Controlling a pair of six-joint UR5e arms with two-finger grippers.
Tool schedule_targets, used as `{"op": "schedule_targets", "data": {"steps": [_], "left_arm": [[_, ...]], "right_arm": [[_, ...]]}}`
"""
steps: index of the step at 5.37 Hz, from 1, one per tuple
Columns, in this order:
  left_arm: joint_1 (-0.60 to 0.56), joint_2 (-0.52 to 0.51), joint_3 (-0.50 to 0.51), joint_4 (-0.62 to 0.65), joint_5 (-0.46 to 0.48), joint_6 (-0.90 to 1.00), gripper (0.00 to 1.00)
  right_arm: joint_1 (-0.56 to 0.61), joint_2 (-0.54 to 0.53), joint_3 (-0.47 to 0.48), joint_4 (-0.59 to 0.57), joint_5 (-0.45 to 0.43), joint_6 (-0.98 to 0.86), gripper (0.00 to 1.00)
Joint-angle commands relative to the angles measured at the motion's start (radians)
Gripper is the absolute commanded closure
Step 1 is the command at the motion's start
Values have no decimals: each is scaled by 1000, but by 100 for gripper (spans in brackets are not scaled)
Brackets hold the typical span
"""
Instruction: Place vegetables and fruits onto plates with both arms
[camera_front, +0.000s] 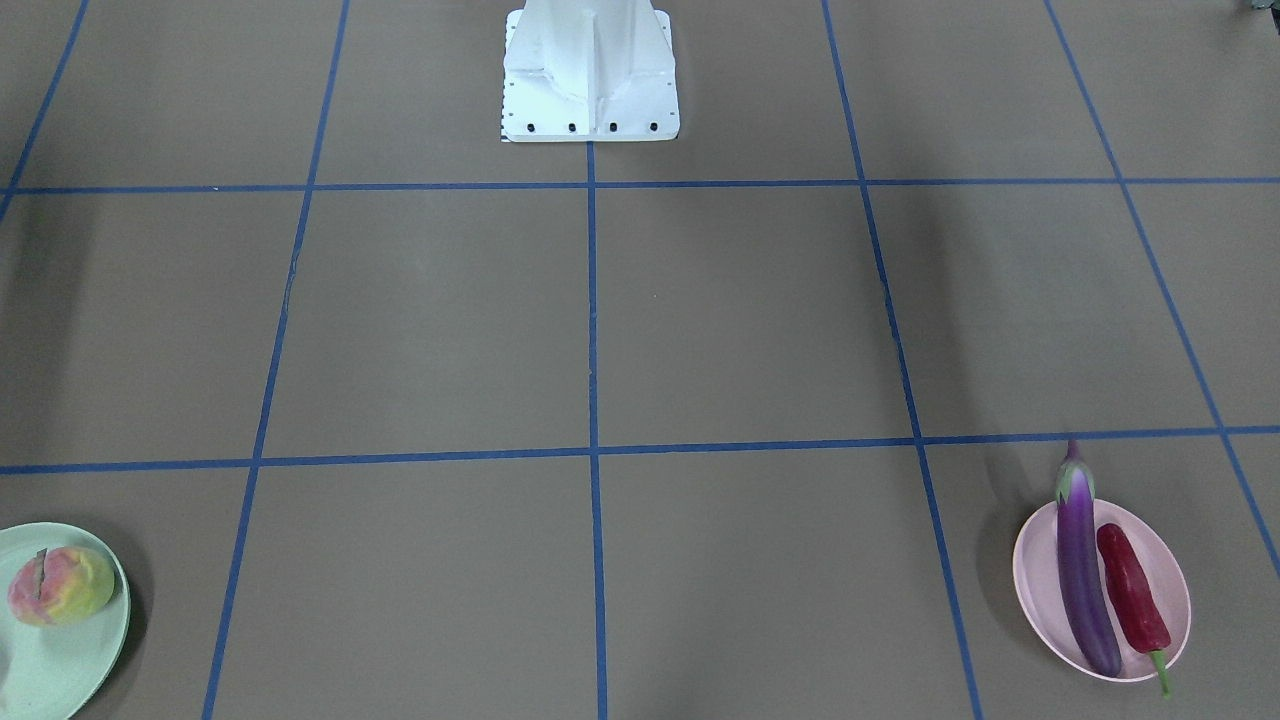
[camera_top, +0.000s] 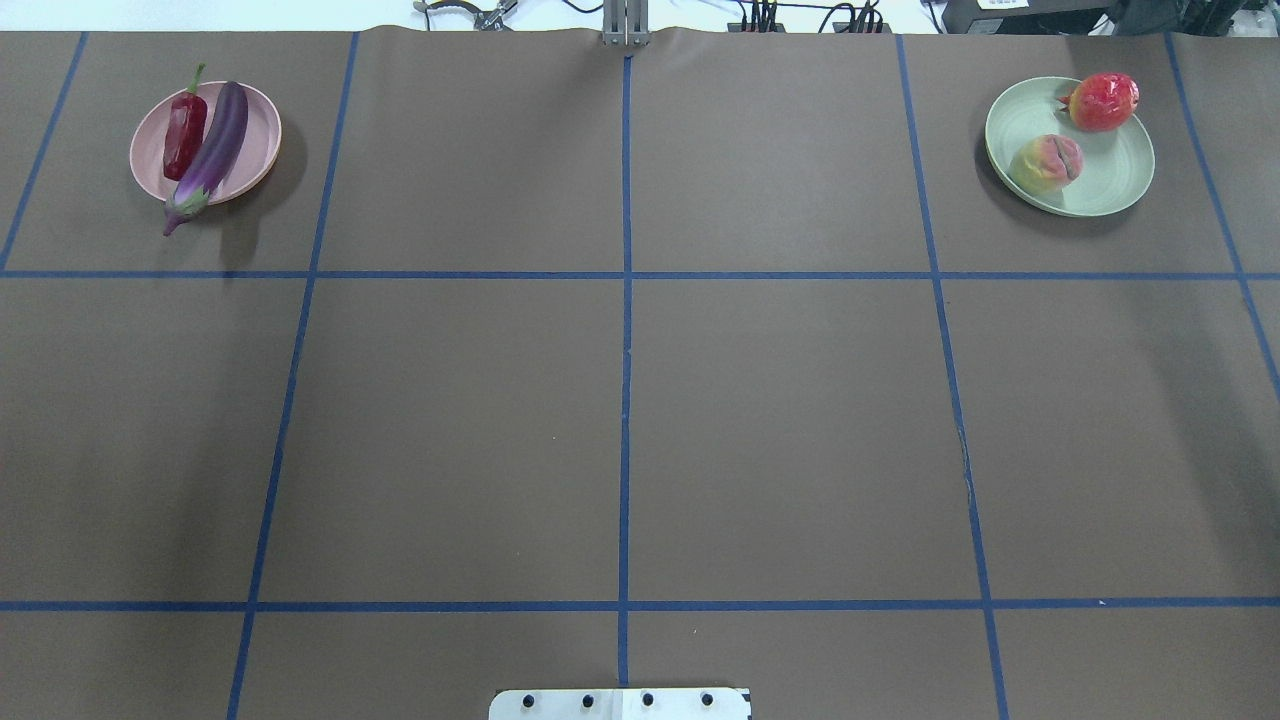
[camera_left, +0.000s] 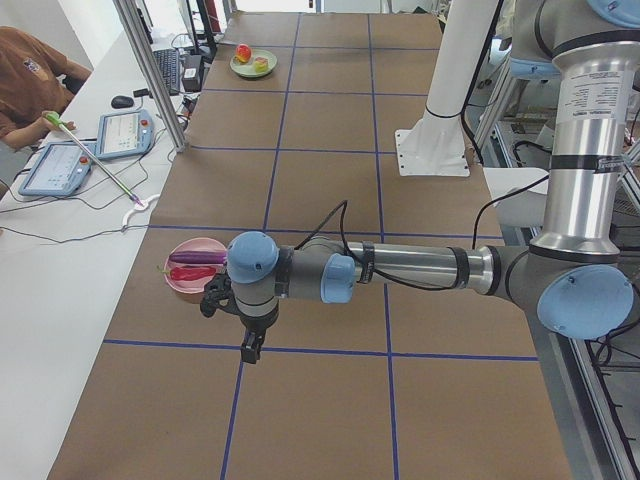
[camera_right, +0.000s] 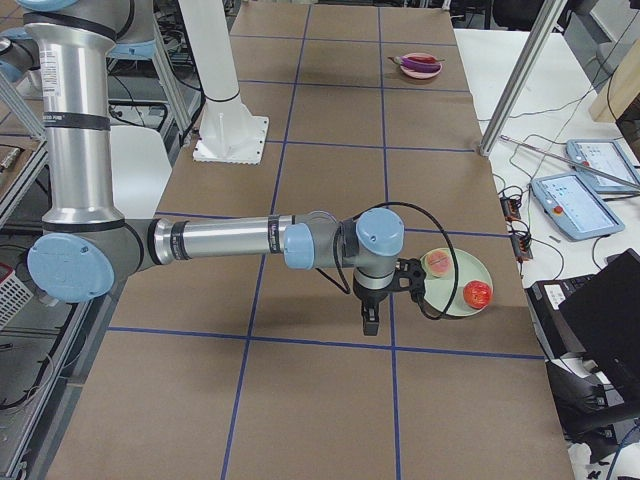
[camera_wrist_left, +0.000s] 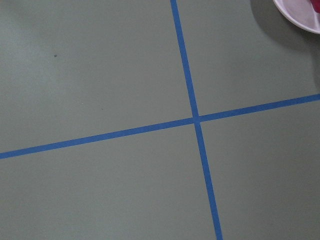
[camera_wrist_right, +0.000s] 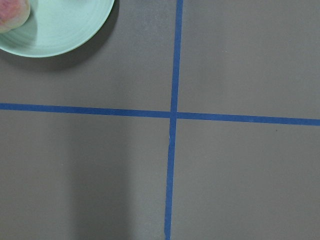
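The purple eggplant (camera_top: 212, 150) and the red chili pepper (camera_top: 184, 135) lie side by side on the pink plate (camera_top: 258, 140) at the far left. The peach (camera_top: 1046, 163) and the bumpy red fruit (camera_top: 1102, 101) sit on the mint green plate (camera_top: 1110, 175) at the far right. My left gripper (camera_left: 250, 350) shows only in the exterior left view, hanging above the table near the pink plate (camera_left: 190, 283). My right gripper (camera_right: 368, 322) shows only in the exterior right view, beside the green plate (camera_right: 455, 295). I cannot tell whether either is open or shut.
The brown table is marked with a grid of blue tape lines (camera_top: 625, 275). The white robot base (camera_front: 590, 75) stands at the table's edge. An operator (camera_left: 30, 80) sits at a side desk with tablets (camera_left: 125, 130) and cables.
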Motion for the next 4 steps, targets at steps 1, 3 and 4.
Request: {"op": "schedule_targets", "data": {"steps": [1,3,4], "left_arm": [[0,0,0,0,1,0,0],[0,0,2,0,1,0,0],[0,0,2,0,3,0,0]], "right_arm": [[0,0,-5,1,2,3,0],[0,0,-5,1,32,3,0],[0,0,-5,1,34,3,0]]}}
